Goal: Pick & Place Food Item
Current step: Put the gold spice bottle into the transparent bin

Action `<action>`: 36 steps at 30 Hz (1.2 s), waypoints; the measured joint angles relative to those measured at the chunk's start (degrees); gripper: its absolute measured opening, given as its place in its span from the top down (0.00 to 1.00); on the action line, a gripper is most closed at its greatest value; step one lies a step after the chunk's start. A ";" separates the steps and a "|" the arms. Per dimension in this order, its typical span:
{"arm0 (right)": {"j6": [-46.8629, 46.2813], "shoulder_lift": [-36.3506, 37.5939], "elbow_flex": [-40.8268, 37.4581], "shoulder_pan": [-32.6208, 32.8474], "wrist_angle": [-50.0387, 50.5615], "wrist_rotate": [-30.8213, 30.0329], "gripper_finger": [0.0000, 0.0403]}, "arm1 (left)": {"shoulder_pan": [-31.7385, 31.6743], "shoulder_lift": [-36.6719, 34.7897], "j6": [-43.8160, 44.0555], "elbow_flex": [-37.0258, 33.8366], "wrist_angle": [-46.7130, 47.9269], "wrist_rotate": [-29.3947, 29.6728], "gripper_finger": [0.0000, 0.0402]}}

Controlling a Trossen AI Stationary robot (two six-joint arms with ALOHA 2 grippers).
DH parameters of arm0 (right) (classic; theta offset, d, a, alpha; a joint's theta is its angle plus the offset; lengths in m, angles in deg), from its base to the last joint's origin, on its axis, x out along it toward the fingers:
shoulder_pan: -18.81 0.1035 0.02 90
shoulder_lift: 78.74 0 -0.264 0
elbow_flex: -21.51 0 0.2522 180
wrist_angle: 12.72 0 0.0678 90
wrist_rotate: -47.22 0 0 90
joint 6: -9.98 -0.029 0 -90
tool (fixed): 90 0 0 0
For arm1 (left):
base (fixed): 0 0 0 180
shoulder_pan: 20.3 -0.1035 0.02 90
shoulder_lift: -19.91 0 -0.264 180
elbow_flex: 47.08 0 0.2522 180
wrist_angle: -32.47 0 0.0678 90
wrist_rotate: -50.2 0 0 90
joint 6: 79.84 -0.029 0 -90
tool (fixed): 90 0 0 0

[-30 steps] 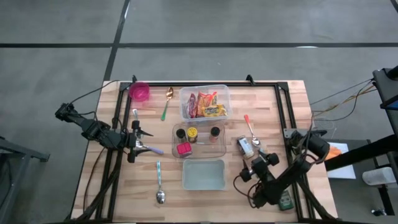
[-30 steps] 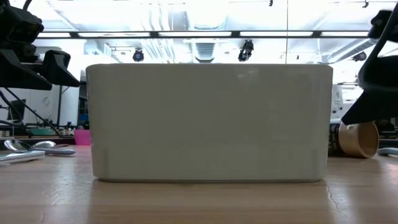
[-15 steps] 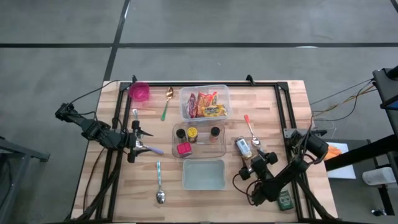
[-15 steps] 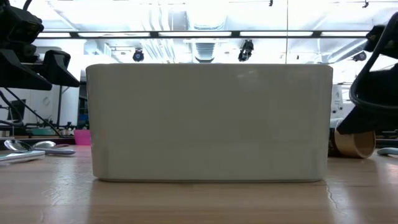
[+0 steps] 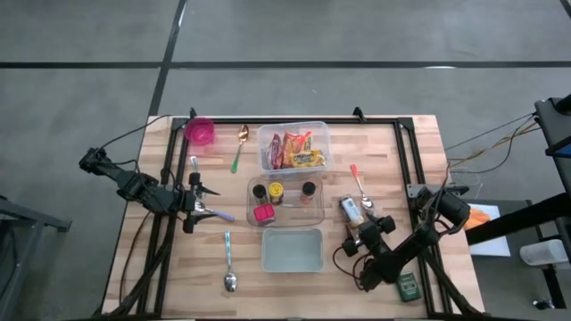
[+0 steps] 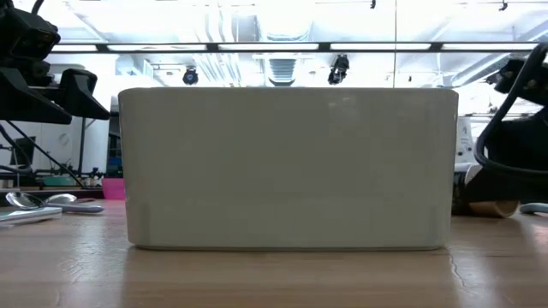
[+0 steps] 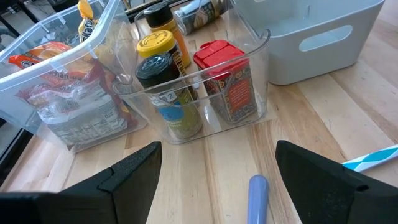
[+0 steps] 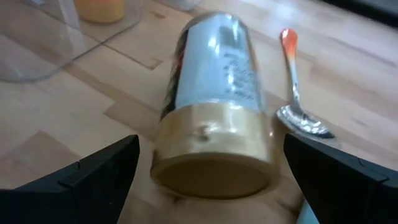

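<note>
- Lying on its side on the pale plank table [image 5: 161, 267]: cylindrical jar [image 8: 214, 109], glossy white label, tan lid facing the right wrist camera.
- Spreading wide on either side of that lid without touching it: right gripper [image 8: 211, 186], matte black fingers [image 8: 93, 171], nothing grasped.
- Showing from above just right of the clear organiser [image 5: 317, 214], with the right gripper [image 5: 359, 230] at its near end: same jar [image 5: 350, 209].
- Resting beside the jar, almost against its lid: metal spoon [image 8: 297, 93] with an orange-tipped handle, shiny bowl.
- Hovering well above the table at its left side, fingers parted and empty: left gripper [image 5: 212, 212].
- Lying between those fingers on the wood: rounded lavender handle [image 7: 257, 196].
- Standing upright inside the organiser [image 7: 264, 43], smooth see-through walls: yellow-capped bottle [image 7: 155, 56], dark-capped bottle [image 7: 155, 71], red box [image 7: 227, 81].
- Holding crinkled snack packets [image 7: 74, 99]: clear tub [image 7: 106, 18] with rounded corners.
- Sitting near the organiser, toward the table's front edge: grey rectangular bin [image 5: 292, 251], matte, slotted grip on its side.
- Filling most of the low view: same bin [image 6: 287, 167].
- Sitting at the far left corner: pink cup [image 5: 200, 132].
</note>
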 joint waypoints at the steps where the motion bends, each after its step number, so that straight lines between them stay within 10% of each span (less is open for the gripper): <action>1: 0.12 0.00 -0.47 -0.09 -1.06 0.02 0.02 | 0.01 0.00 0.00 0.00 0.01 -0.02 0.21; 36: -0.01 0.02 -1.87 -0.65 -5.21 1.75 0.02 | 0.02 0.00 0.00 0.00 0.00 -0.02 0.21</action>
